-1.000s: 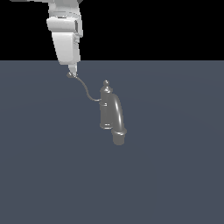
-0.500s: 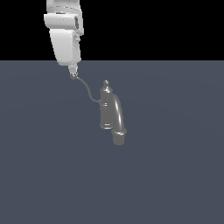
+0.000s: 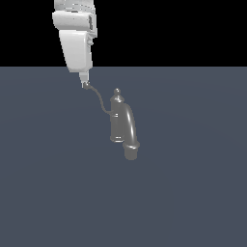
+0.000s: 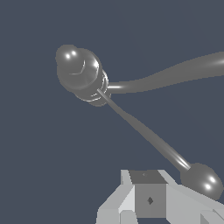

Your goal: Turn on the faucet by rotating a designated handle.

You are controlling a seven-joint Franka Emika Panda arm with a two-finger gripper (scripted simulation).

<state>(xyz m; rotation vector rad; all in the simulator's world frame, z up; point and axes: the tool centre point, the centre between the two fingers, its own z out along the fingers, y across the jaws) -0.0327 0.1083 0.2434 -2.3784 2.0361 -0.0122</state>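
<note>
The small grey faucet (image 3: 117,123) stands upright mid-scene, with a knob on top and a thick arched spout (image 3: 130,128) curving down toward the camera. In the exterior view the thin curved handle (image 3: 100,101) juts from the body toward that view's left and ends in a small ball tip (image 3: 87,87). My gripper (image 3: 84,84) comes down from above, and its narrow fingers are shut and right against that ball. In the wrist view the faucet (image 4: 81,70) is seen from above. The handle (image 4: 144,131) runs to its ball tip (image 4: 202,181), which lies beside my gripper (image 4: 148,199), not between the fingers.
A flat dark grey floor (image 3: 193,193) surrounds the faucet, with black background above the horizon. In the wrist view the spout (image 4: 175,72) sweeps away from the body, apart from the handle.
My gripper has shifted slightly toward the exterior view's right, and the handle's ball tip has shifted with it. The faucet body and spout stay put.
</note>
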